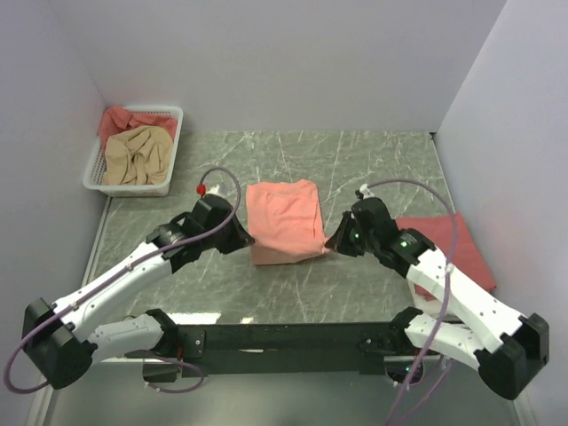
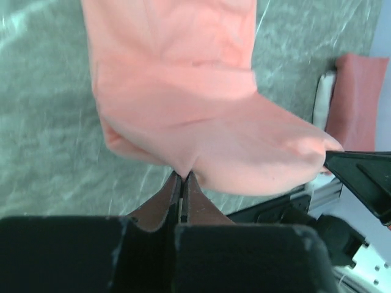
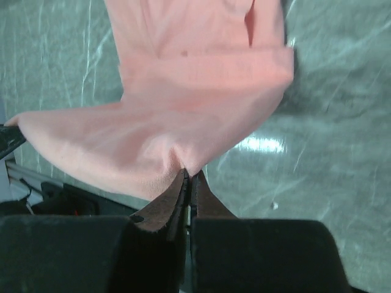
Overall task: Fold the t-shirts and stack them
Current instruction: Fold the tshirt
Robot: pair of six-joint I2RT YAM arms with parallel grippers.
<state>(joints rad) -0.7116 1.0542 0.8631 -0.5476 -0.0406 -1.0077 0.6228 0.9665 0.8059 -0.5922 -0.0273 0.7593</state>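
Note:
A salmon-pink t-shirt (image 1: 284, 217) lies partly folded in the middle of the table, its near edge lifted off the surface. My left gripper (image 1: 245, 240) is shut on the near left corner of that edge (image 2: 183, 168). My right gripper (image 1: 330, 247) is shut on the near right corner (image 3: 186, 165). The cloth hangs slack between the two grips. A darker rose-red t-shirt (image 1: 453, 248) lies flat at the right, partly under my right arm. Beige-tan (image 1: 135, 155) and red (image 1: 115, 120) shirts sit crumpled in the basket.
A white lattice basket (image 1: 173, 133) stands at the back left corner. Grey walls close in the table on the left, back and right. The black base rail (image 1: 284, 337) runs along the near edge.

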